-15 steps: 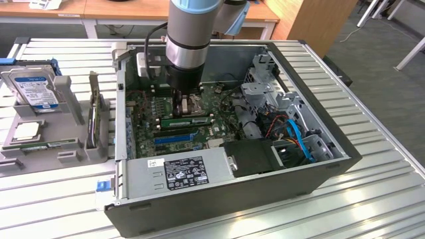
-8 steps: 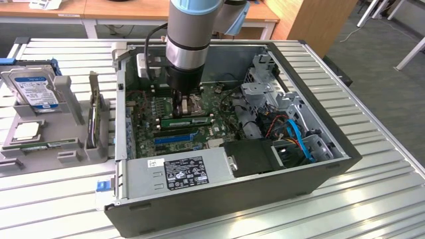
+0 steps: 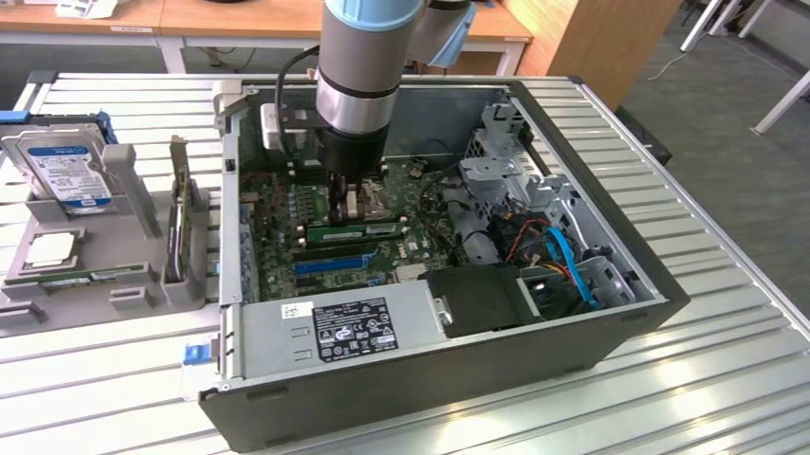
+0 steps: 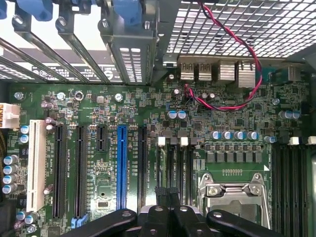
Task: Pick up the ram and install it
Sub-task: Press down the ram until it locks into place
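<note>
The ram (image 3: 356, 230), a narrow green stick with a pale label, stands on edge in a slot of the motherboard (image 3: 281, 204) inside the open computer case. It sits between the processor socket and the blue expansion slot. My gripper (image 3: 356, 203) hangs straight down just above the stick's middle. In the wrist view the black fingertips (image 4: 160, 191) of the gripper (image 4: 167, 192) are pressed together over the dark memory slots (image 4: 178, 163) with white latches. Whether they pinch the stick's top edge or only rest on it is hidden.
The case walls (image 3: 595, 180) surround the arm, with a drive cage and blue cables (image 3: 572, 270) at the exterior view's right and the power supply (image 3: 360, 327) in front. A holder (image 3: 76, 261) outside carries a hard drive (image 3: 64, 163). The processor socket (image 4: 232, 192) lies beside the slots.
</note>
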`<state>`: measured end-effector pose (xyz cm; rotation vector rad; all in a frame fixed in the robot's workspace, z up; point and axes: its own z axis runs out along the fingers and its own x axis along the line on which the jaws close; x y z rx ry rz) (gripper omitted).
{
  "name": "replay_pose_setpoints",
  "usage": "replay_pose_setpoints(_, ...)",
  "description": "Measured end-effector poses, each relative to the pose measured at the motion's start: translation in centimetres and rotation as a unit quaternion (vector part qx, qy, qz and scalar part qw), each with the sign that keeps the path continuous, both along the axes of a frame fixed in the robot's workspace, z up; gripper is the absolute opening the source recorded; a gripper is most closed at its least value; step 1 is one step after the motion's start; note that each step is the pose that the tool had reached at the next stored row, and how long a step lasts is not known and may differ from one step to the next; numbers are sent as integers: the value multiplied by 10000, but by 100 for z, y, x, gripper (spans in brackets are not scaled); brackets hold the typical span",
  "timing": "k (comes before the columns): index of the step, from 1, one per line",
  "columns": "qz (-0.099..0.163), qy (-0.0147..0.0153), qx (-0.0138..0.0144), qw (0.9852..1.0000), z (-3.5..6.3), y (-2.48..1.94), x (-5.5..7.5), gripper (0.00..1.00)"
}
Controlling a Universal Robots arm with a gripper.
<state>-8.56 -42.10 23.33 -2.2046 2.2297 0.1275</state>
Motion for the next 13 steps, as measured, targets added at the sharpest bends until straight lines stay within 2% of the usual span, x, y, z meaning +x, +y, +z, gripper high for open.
replay_pose_setpoints(13, 0, 0, 0, 10000, -31, -6, 0, 10)
